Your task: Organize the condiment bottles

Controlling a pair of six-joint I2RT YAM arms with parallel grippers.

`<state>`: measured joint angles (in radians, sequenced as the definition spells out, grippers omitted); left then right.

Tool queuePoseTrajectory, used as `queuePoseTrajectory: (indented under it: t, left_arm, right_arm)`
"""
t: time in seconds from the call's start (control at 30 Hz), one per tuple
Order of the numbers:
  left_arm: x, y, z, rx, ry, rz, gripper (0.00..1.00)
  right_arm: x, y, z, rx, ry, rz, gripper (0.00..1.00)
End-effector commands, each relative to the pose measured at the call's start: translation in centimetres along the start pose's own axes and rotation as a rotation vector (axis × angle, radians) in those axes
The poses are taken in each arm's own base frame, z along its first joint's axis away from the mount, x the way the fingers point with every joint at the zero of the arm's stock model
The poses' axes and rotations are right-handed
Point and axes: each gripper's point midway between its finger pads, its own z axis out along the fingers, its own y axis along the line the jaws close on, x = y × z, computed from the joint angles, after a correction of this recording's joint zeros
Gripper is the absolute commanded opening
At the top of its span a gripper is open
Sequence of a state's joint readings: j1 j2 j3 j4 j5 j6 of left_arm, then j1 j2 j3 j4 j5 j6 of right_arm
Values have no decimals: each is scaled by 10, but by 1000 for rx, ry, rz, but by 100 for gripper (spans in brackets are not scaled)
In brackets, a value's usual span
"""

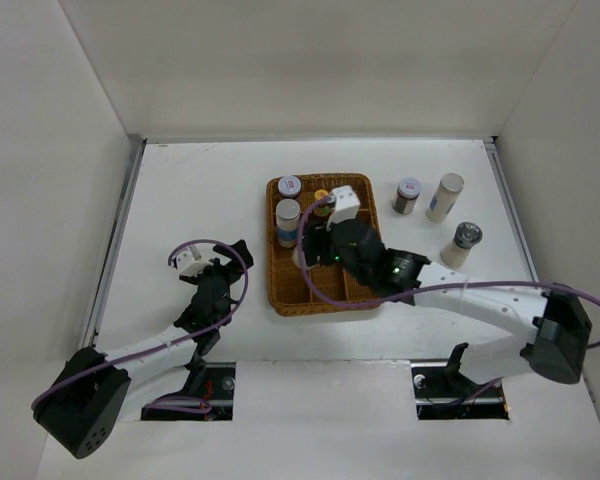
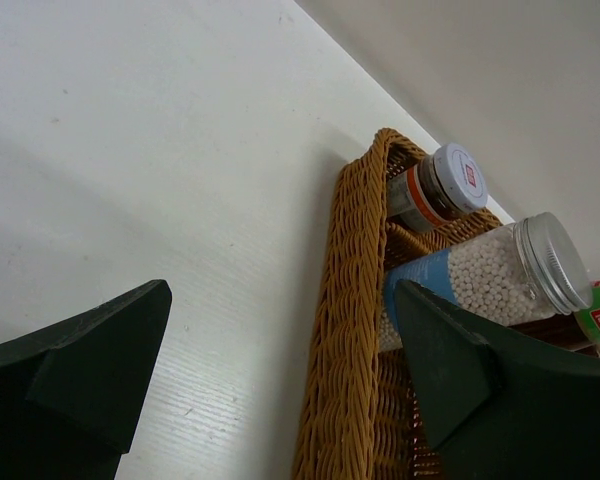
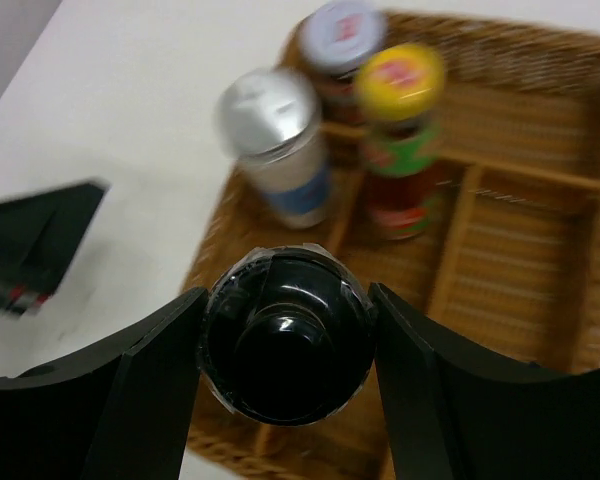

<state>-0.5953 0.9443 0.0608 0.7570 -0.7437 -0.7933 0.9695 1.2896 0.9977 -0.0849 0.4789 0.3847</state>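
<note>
Right claw [image 3: 285,300] grips one dark bottle [image 3: 285,365] (left claw [image 2: 280,295] open); three bottles [image 1: 407,195] [image 1: 445,197] [image 1: 462,243] outside tray [image 1: 273,250].

White arms [image 1: 480,297], black joints [image 1: 565,340], looping purple cables [image 1: 212,241]

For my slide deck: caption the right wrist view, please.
Right jaws grip the black-capped bottle at the wicker tray.
</note>
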Motion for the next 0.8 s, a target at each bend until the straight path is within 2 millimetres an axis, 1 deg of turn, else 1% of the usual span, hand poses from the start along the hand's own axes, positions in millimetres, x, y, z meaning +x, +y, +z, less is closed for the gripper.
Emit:
queuePoseTrajectory:
  t: [0.0,0.07,0.13,0.27,0.43,0.5,0.57,0.6,0.67,0.73,0.77]
  left_arm:
    - [-12,-9,2,23,-36,-50,96]
    - [-12,-9,2,26,-33,-53,96]
    - [-12,-10,2,29,-33,-57,96]
    - [-11,-9,2,27,-30,-54,96]
    - [-9,-9,2,27,-25,-54,96]
    - [-9,-10,2,32,-24,-56,96]
    - [-10,-12,2,36,-26,-60,96]
    - [-9,-10,2,32,-24,-56,96]
    - [-8,-9,3,27,-21,-51,96]
    - [-9,-11,2,34,-22,-57,96]
    - [-9,-11,2,35,-22,-58,96]
  right_arm:
    - [-37,64,1,-165,-97,73,52]
    - [-32,82,9,-209,-81,65,52]
    - [-21,90,18,-212,-56,48,53]
    - [7,88,37,-170,-6,14,53]
    - [48,88,51,-141,75,-40,56]
    - [60,89,54,-137,97,-59,58]
    - [63,90,54,-132,98,-64,65]
    - [60,91,52,-131,89,-61,72]
    - [47,92,47,-140,64,-47,86]
    - [30,92,36,-155,30,-40,94]
    - [18,87,29,-156,7,-33,96]
